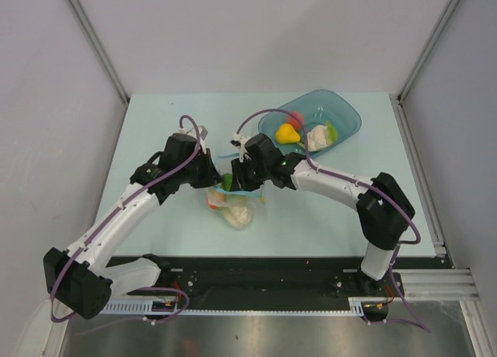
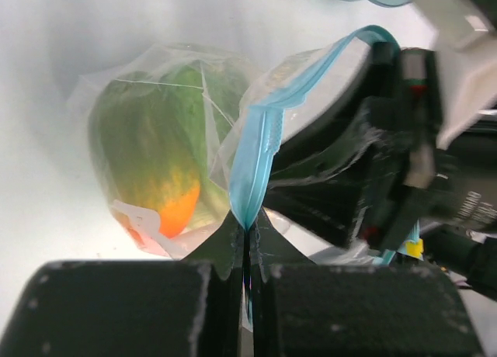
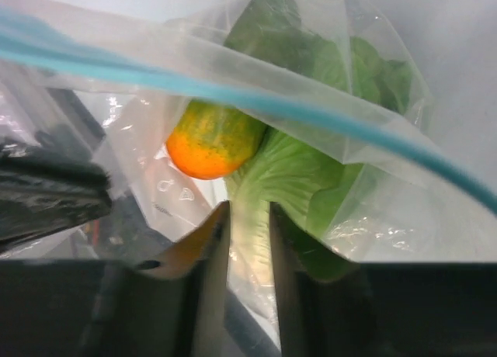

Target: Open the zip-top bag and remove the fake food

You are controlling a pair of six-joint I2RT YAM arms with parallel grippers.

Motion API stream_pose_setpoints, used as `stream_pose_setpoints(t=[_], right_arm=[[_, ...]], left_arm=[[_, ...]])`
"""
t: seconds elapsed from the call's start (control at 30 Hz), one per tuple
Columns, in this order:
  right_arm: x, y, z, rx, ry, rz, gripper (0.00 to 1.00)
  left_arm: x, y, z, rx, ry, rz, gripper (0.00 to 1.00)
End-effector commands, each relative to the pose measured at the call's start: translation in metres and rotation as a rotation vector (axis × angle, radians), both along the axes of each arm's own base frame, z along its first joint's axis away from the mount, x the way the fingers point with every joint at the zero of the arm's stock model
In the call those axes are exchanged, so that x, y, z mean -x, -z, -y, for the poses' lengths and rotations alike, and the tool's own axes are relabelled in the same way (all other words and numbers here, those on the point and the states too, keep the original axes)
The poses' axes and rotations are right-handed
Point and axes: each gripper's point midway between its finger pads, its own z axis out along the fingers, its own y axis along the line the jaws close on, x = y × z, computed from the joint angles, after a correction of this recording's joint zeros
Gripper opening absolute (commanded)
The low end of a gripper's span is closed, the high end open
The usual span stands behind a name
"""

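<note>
Left wrist view: the zip-top bag [image 2: 233, 116] is clear, crinkly film with a light blue zip strip [image 2: 260, 140] along its mouth. Through the film show pieces of the fake food [image 2: 155, 140]: a green leafy cabbage [image 2: 147, 116] and an orange-yellow round fruit [image 2: 180, 211] under it. The left fingers [image 2: 116, 310] are pressed together on the blue strip, pinching it at their tips.

In the right wrist view the strip crosses the top of the frame, with the cabbage and fruit behind the film. The right fingers [image 3: 198, 287] stand a narrow gap apart against the bag; whether they pinch the film I cannot tell.

From the top external view the bag lies on the pale tabletop [image 1: 155, 124], between the two wrists. The left arm [image 1: 116, 217] and the right arm [image 1: 342, 188] both reach forward and inward, tips nearly meeting over the bag's mouth. A teal tray [image 1: 351, 116] with other toy pieces sits beyond the right arm.
</note>
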Motion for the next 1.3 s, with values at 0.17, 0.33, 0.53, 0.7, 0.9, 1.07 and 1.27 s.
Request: stream_pose_setpoints(t=[0.17,0.33,0.53,0.7,0.9,1.07,1.27], right_arm=[[-0.003,0.034,0.021,0.138,0.073,-0.064,0.51],[0.001,0.045,0.034,0.211,0.095,-0.081,0.70],[0.002,0.058,0.033,0.248,0.105,-0.083,0.90],[-0.001,0.092,0.037,0.331,0.107,-0.078,0.83],[0.001,0.070,0.028,0.292,0.069,-0.016,0.31],[0.006,0.011,0.030,0.194,0.067,0.023,0.00],[0.021,-0.035,0.034,0.118,0.035,0.060,0.00]], left_arm=[[0.003,-0.044,0.021,0.159,0.089,0.118,0.01],[0.006,-0.051,0.021,0.180,0.088,0.129,0.00],[0.010,-0.032,0.026,0.185,0.099,0.058,0.00],[0.011,-0.023,0.024,0.178,0.086,0.037,0.00],[0.013,-0.010,0.016,0.139,0.052,0.013,0.00],[0.012,-0.008,0.013,0.124,0.034,0.011,0.00],[0.007,-0.010,0.011,0.118,0.010,0.026,0.00]])
